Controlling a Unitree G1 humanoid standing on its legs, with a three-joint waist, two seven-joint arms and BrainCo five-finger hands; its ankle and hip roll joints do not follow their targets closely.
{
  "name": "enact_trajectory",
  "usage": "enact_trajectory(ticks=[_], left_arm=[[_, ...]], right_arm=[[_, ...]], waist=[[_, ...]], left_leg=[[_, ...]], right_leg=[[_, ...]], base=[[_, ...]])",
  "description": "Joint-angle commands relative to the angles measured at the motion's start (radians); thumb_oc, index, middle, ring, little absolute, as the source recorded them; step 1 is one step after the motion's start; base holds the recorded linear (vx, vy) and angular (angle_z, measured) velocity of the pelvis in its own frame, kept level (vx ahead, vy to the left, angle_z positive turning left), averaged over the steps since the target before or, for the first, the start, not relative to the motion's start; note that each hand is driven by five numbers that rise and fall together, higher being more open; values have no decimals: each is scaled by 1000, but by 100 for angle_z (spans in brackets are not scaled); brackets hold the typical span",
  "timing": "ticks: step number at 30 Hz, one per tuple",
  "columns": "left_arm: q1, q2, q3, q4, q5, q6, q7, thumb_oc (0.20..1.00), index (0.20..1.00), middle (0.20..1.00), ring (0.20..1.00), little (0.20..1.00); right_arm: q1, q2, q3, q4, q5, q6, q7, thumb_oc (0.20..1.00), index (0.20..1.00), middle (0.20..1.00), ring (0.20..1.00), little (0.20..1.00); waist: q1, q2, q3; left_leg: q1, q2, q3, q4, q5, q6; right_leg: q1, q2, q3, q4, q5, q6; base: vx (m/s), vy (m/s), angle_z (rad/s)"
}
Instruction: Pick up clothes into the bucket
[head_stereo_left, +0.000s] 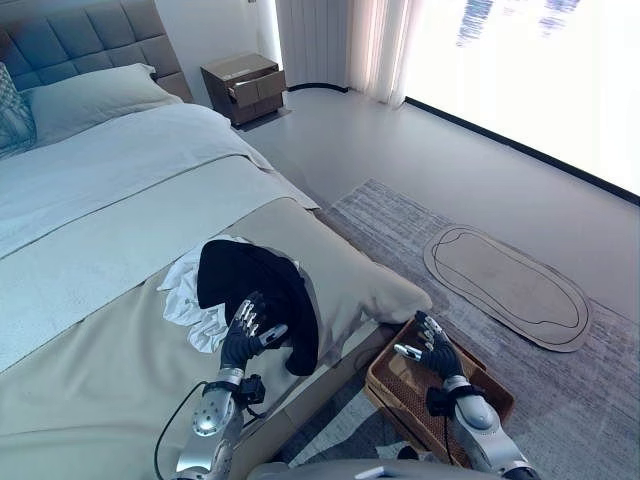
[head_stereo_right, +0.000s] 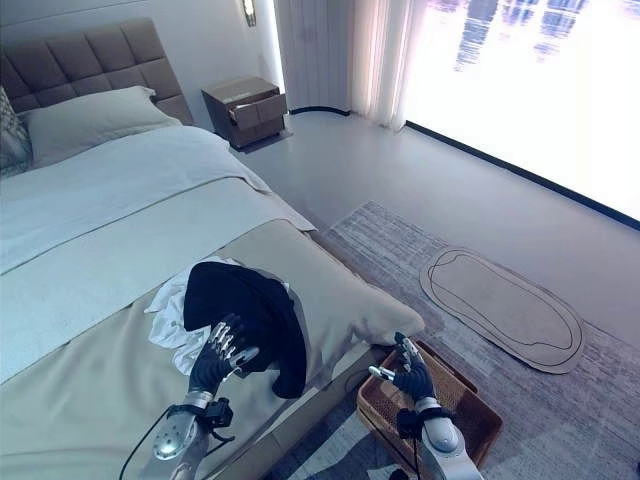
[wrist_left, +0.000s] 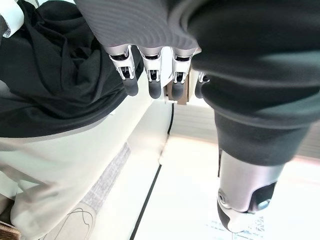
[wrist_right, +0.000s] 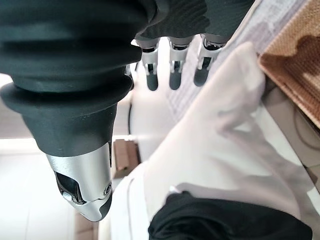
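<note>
The black garment (head_stereo_left: 255, 290) lies heaped near the foot corner of the bed (head_stereo_left: 110, 200), on the beige bed runner (head_stereo_left: 90, 390), one fold trailing down toward the mattress edge. Tucked under and beside it, on the side toward the pillows, is a crumpled white garment (head_stereo_left: 190, 295). The left hand (head_stereo_left: 250, 335) hovers at the near edge of the black heap with its fingers loosely spread and holding nothing; in the left wrist view the fingers (wrist_left: 152, 75) point straight past the dark cloth, not curled into it. Whether the tips touch the fabric is hard to tell.

Down on the patterned rug (head_stereo_left: 400, 230), just beside the bed corner, stands the brown woven basket (head_stereo_left: 490, 395), the container for the clothes. The right hand (head_stereo_left: 430, 345) hangs above its near rim, fingers relaxed and apart, empty.

The risks from here look plain. A shallow grasp may catch only a fold of the black garment, so it slides free on the way over the bed edge and falls between bed and basket. The two garments overlap, so lifting the black one may drag the white one off the mattress. The basket is low and partly under the right arm, which could block the drop.
</note>
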Motion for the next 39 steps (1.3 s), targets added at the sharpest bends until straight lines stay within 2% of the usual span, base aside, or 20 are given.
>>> enact_trajectory(ticks=[1,13,19,26,32,34,35,38,39], left_arm=[[-59,42,28,-33,30,-63,-2,1000,1000,1000,1000,1000],[-48,43,35,-34,43,-59,7,1000,1000,1000,1000,1000],[-57,73,43,-33,176,-65,57,1000,1000,1000,1000,1000],[-115,120,48,-14,344,-72,150,1000,1000,1000,1000,1000],[-243,188,37,-13,584,-60,299,1000,1000,1000,1000,1000],[-265,193,39,-5,609,-55,319,1000,1000,1000,1000,1000],[-318,214,37,10,692,-37,382,1000,1000,1000,1000,1000],[-387,233,45,35,770,6,471,1000,1000,1000,1000,1000],[-390,233,44,37,772,6,473,1000,1000,1000,1000,1000]], right_arm=[[-51,23,1,-78,-10,-61,0,1000,1000,1000,1000,1000],[-46,21,-1,-83,-12,-58,3,1000,1000,1000,1000,1000],[-47,2,-9,-88,-48,-55,5,1000,1000,1000,1000,1000],[-63,-22,-24,-79,-66,-62,5,1000,1000,1000,1000,1000],[-118,-59,-37,-87,-74,-78,-12,1000,1000,1000,1000,1000],[-127,-62,-40,-91,-73,-80,-15,1000,1000,1000,1000,1000],[-147,-68,-40,-100,-69,-88,-26,1000,1000,1000,1000,1000],[-166,-81,-48,-119,-60,-98,-45,1000,1000,1000,1000,1000],[-168,-81,-48,-119,-60,-97,-45,1000,1000,1000,1000,1000]], waist=[[12,-72,14],[12,-74,19],[15,-77,27],[16,-91,72],[0,-95,187],[-2,-95,197],[-12,-97,231],[-27,-102,258],[-27,-101,255]], left_leg=[[-3,-16,15,7,-15,0],[-6,-18,14,8,-16,1],[-9,-25,15,36,-36,7],[-76,-43,11,170,-94,20],[-224,-54,4,297,-122,36],[-255,-55,4,320,-126,36],[-316,-54,1,360,-128,36],[-425,-53,-6,421,-131,34],[-433,-53,-7,425,-132,35]], right_leg=[[-44,-22,44,17,40,12],[-48,-22,45,16,41,13],[-47,-34,52,32,34,17],[-69,-66,65,94,14,20],[-226,-110,99,219,0,12],[-261,-117,107,242,-4,10],[-330,-125,124,283,-7,5],[-440,-124,148,328,-9,-4],[-448,-124,149,332,-10,-4]], base=[[0,0,0],[0,0,0],[13,7,0],[6,38,1],[-155,68,-2],[-148,45,-1],[-191,46,2],[-163,22,1],[-151,5,3]])
